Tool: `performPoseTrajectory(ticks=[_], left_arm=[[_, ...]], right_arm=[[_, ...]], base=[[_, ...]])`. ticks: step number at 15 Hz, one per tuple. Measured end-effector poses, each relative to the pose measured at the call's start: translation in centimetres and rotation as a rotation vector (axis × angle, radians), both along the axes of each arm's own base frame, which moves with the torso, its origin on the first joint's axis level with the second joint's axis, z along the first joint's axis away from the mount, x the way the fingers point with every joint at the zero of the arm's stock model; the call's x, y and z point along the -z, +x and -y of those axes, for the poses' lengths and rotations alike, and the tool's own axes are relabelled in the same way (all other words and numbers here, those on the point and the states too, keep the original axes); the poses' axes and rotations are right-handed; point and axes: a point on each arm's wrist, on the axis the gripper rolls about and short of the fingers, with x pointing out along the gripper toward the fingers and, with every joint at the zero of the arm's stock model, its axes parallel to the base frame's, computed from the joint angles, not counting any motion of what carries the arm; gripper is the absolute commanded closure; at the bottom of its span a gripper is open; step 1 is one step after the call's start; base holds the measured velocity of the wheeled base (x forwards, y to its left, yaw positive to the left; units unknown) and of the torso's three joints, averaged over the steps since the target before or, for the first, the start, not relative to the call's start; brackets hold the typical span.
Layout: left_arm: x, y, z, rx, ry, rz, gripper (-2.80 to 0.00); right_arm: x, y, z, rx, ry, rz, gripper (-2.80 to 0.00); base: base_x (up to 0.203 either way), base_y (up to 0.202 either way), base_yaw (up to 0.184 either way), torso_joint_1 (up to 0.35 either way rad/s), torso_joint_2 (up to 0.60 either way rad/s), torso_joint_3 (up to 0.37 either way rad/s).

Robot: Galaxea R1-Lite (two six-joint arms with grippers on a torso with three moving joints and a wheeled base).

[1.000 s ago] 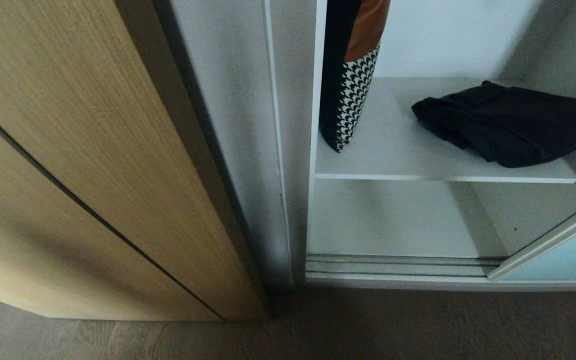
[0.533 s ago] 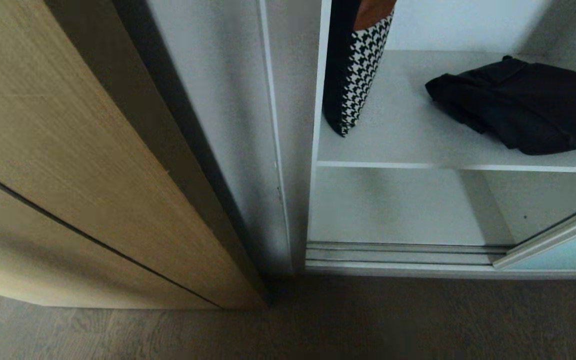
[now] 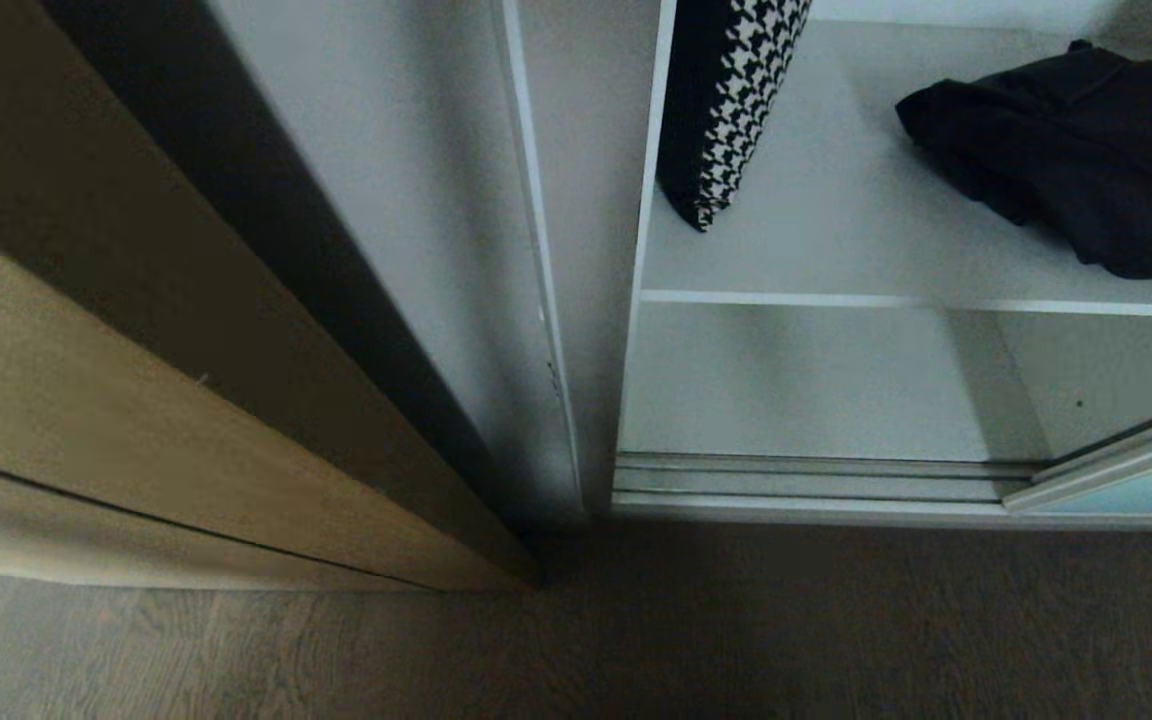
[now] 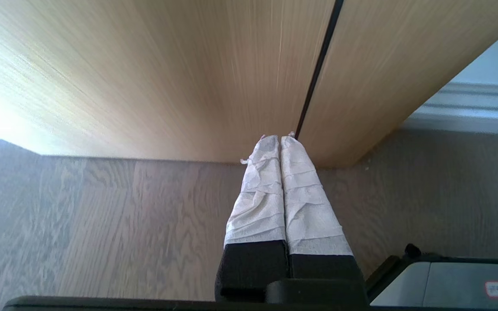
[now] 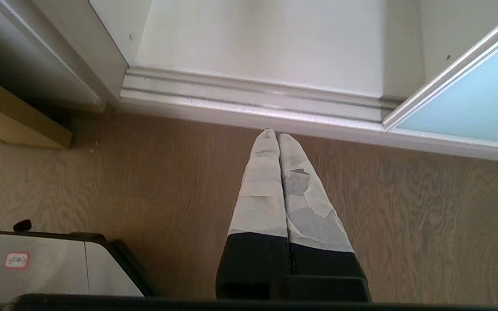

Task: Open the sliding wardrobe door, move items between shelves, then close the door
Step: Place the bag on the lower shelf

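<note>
The right gripper (image 5: pixel 278 137) hangs with its fingers pressed together, empty, pointing at the floor just short of the wardrobe's bottom track (image 5: pixel 249 93). The left gripper (image 4: pixel 279 139) is likewise closed on nothing, parked in front of the wood-grain door (image 4: pixel 167 73). The sliding wardrobe door (image 5: pixel 469 103) is slid aside, off to one side of the right gripper. The black fabric item (image 3: pixel 1076 150) lies flat on the white shelf (image 3: pixel 916 299), above and beyond the right gripper, with its long axis along the shelf front. The right arm looks nearer. A houndstooth cushion (image 3: pixel 726 100) stands beside it, apart.
</note>
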Motion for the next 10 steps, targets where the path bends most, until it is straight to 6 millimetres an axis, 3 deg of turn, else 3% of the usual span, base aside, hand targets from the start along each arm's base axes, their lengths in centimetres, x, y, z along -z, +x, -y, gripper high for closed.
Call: performPoseTrajectory(ticks=[10], left_arm=[[0.00,0.00,0.00,0.000,0.000,0.000,0.00]], right_arm=[[0.00,0.00,0.00,0.000,0.000,-0.001,0.00]], base=[[0.000,0.000,0.000,0.002,0.00,-0.197]])
